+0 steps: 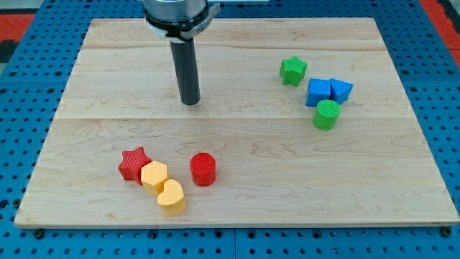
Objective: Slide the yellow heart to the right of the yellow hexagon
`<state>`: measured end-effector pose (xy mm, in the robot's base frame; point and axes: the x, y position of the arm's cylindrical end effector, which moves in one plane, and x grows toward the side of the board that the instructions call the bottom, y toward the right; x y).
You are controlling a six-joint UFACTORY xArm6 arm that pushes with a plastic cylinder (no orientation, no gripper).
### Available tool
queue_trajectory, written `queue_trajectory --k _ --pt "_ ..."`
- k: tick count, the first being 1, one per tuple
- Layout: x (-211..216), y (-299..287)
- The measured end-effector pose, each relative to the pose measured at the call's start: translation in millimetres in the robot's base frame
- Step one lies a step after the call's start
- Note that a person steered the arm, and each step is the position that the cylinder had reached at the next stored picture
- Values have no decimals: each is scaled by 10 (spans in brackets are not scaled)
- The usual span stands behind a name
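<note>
The yellow heart [172,196] lies near the view's bottom left, just below and right of the yellow hexagon [154,175], touching it. A red star [133,163] touches the hexagon's left side. A red cylinder [203,169] stands to the right of the hexagon, with a small gap. My tip [190,101] rests on the board well above these blocks, toward the view's top, apart from all of them.
At the view's right stand a green star [293,70], a blue cube [318,92], a blue triangular block [341,90] and a green cylinder [327,114], close together. The wooden board [237,144] sits on a blue pegboard.
</note>
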<state>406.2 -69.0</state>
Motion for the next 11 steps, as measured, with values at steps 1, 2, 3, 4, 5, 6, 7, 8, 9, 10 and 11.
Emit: queue_trajectory --k 1,2,3,4,5,6,7,8,9,10,11 --pt "0 0" --pt "-65 -187" --pt "104 -758" --pt "565 -1287" --pt "544 -1287" --pt "544 -1287" --pt "548 -1300" --pt "847 -1321" --pt "1092 -1469" --pt "1595 -1329" --pt "2110 -906"
